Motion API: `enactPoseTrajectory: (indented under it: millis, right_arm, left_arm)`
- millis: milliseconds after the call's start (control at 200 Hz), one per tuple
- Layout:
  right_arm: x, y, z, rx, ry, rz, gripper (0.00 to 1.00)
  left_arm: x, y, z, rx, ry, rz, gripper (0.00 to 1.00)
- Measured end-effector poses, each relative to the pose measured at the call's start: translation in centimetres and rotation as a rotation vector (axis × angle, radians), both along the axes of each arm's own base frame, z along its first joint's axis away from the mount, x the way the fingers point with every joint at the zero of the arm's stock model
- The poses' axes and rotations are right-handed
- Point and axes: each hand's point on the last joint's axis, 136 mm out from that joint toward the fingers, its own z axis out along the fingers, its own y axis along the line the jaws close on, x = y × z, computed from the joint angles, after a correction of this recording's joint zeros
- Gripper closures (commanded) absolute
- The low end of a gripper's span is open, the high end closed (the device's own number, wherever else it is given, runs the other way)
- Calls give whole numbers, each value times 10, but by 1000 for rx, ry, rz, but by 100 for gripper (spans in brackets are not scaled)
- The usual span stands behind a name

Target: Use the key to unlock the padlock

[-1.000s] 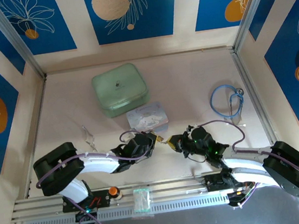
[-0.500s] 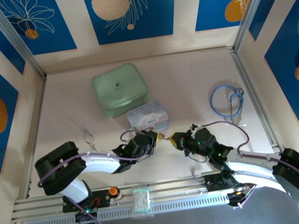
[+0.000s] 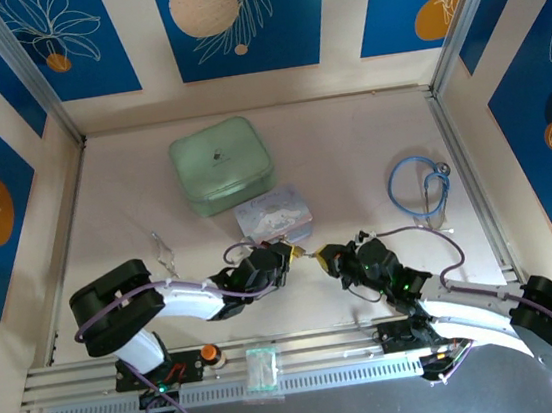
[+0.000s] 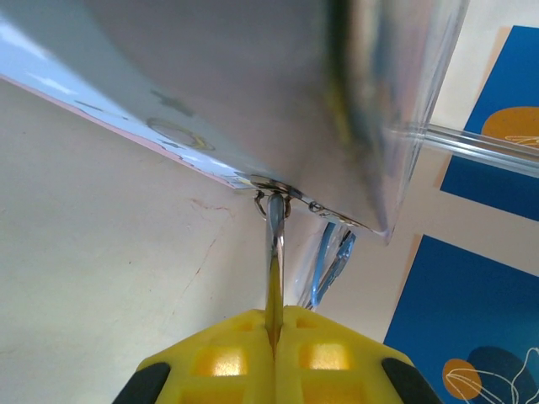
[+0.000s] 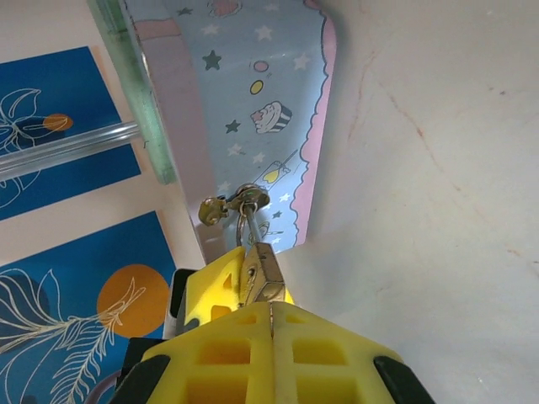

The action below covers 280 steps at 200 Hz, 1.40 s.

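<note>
While both parts are gripped, the unlocking is judged unfinished: the key is at the keyhole of the padlock, and whether its shackle is shut cannot be told. The fingers of the right gripper are pressed together on the key, at the padlock's brass body just beyond their tips, with thin silver metal running on from it away from them to a ring. The fingers of the left gripper are likewise pressed together, and the padlock, seen edge-on, is pinched between them. It runs straight out from the tips to the edge of the tin. The tin's brass-coloured latch is seen at the ring, beyond the right fingertips and to their left. By this judgement, the key remains to be turned.
</note>
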Motion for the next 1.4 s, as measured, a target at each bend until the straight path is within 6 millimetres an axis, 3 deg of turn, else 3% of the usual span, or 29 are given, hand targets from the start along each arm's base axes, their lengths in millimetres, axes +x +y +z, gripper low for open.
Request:
enactPoseTrajectory:
  millis: [1331, 1401]
  right_arm:
    - [3, -10, -7, -38, 9, -68, 100]
    - [3, -9, -7, -38, 8, -69, 100]
  left_arm:
    - [-1, -13, -1, -2, 49, 32, 100]
    - [-2, -13, -2, 11, 43, 27, 96]
